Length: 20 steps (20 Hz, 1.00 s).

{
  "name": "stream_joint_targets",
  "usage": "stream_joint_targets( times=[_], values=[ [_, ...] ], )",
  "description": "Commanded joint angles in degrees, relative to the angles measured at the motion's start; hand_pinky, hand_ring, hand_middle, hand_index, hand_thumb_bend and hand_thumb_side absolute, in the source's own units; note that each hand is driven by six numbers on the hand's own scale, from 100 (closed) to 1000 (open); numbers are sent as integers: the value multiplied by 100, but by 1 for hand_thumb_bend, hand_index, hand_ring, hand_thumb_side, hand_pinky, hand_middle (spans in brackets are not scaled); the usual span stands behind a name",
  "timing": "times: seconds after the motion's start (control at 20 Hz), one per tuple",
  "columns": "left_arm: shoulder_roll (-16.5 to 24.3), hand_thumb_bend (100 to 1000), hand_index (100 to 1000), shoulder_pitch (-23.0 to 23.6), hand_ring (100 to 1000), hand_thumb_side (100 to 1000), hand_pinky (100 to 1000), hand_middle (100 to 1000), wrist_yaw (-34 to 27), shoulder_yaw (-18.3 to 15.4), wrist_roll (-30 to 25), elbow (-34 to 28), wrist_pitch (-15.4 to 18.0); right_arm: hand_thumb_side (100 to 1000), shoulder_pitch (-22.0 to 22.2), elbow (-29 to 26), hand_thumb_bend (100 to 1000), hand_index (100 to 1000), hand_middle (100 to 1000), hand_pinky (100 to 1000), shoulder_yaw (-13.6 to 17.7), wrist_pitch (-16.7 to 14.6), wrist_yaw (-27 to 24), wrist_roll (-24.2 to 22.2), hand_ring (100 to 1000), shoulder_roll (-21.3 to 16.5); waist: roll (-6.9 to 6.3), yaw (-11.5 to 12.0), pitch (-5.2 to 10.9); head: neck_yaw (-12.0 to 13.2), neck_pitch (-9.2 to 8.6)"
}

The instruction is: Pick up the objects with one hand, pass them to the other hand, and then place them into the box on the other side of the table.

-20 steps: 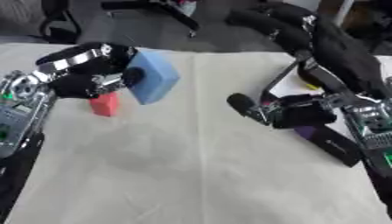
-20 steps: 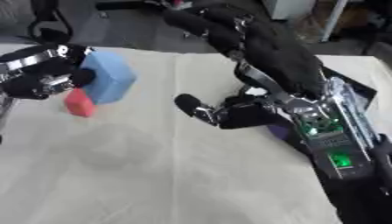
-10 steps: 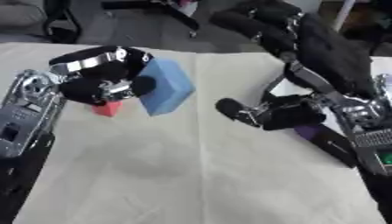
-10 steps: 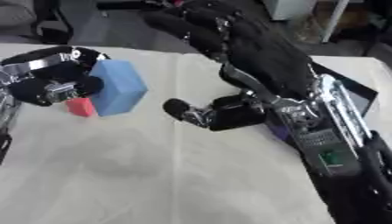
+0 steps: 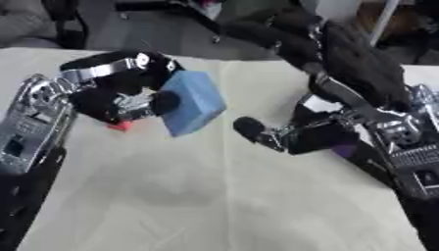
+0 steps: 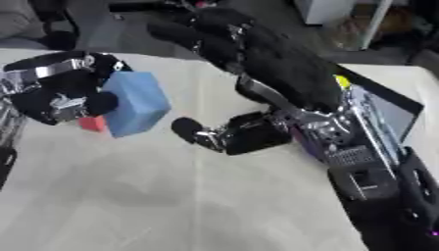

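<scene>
Left hand (image 5: 120, 95): raised above the table (image 5: 223, 196), upper-left of centre. Fingers and thumb curled round the blue block (image 5: 193, 102) — block is held off the cloth, tilted, w/ its free end projecting toward the table's middle, i.e. to the right of the palm. Thumb tip lies against the block's near-left face; fingers wrap over its top edge.

Red object (image 5: 120, 126): small, only partly visible just below the left hand, beside the block's lower left corner. Whether it rests on the table or touches the hand cannot be told.

Right hand (image 5: 283, 137): near the table's centre-right, raised well above the cloth, palm turned toward the block. Thumb extended leftward, pointing at the block; fingers relaxed, spread, holding nothing. A gap of bare cloth separates thumb tip from block — no contact.

Purple patch (image 5: 345, 149): shows just behind the right hand; shape not clear.

Box (image 6: 386, 105): dark rim, at the table's right edge, behind the right forearm.
</scene>
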<state>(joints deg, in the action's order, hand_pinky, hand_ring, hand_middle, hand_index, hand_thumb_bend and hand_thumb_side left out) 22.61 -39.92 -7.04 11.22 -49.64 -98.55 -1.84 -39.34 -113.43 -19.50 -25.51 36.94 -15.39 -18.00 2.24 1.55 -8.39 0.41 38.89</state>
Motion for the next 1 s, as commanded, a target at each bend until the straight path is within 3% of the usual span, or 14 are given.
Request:
stream_joint_targets(
  times=[0.05, 0.55, 1.0],
  values=[
    [33, 100, 534, -152, 475, 550, 615, 389, 104, 2, -6, -65, 183, 348, -117, -116, 309, 960, 848, 873, 9, 24, -247, -161, 832, 2, -7, 7, 120, -13, -54],
    [-19, 100, 537, -308, 476, 536, 617, 390, 371, 163, -164, 40, 549, 339, -156, -116, 288, 940, 851, 877, -35, 42, -508, -484, 835, 49, 6, 8, 126, -27, -65],
    [-163, 100, 535, -452, 474, 536, 614, 389, 442, 264, -232, 192, 552, 301, -169, -116, 270, 919, 855, 882, -78, -11, -467, -603, 841, 55, 12, 11, 128, -28, -54]
  ],
)
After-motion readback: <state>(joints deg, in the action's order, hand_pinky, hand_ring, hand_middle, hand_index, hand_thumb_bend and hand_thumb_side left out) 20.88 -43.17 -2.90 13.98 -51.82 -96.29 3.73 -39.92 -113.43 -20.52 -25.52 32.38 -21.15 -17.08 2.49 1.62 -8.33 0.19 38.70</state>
